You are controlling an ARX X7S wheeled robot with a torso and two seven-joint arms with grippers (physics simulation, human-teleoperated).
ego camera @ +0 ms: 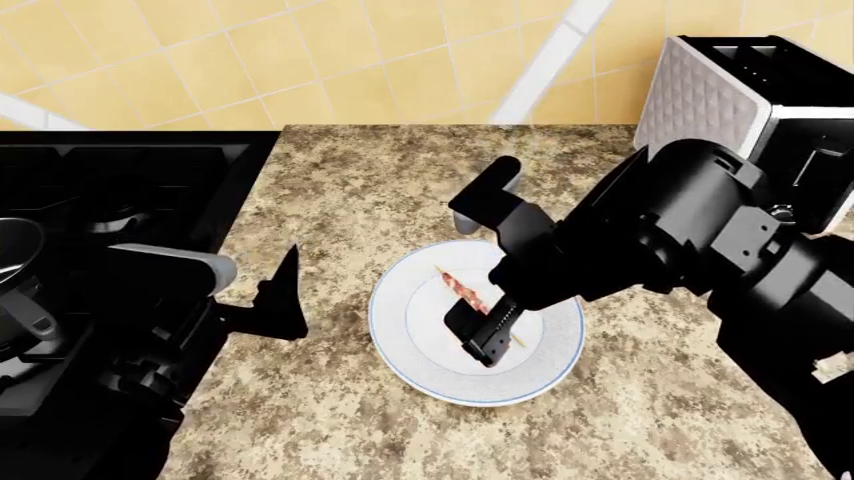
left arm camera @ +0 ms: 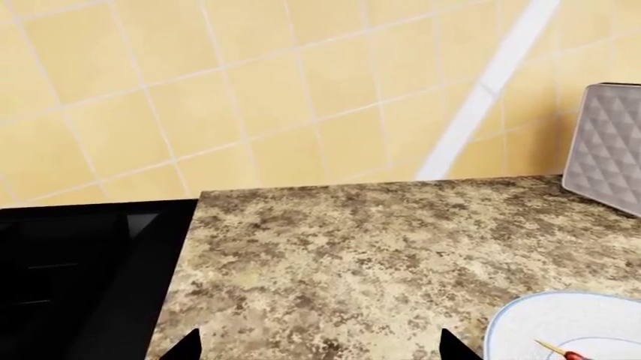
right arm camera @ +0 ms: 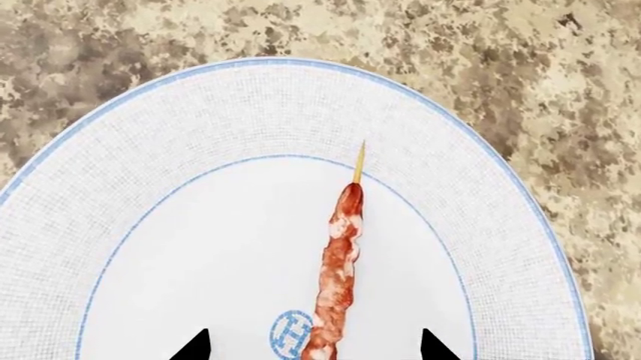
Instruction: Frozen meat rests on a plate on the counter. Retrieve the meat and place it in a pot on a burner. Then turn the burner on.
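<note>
Granite-look worktop [left arm camera: 380, 255] shows in the left wrist view; left fingers [left arm camera: 315, 345] spread, empty, plate [left arm camera: 561, 322] beside them. Head view: right fingers [ego camera: 483, 262] hang spread over the frozen meat [ego camera: 461, 288] on the plate; pot [ego camera: 14, 255] well apart on the stove. Right wrist view: meat lies between both fingertips [right arm camera: 192, 346], untouched. Step in hand: retrieval. Next move likely calls for descent, then closure.
</note>
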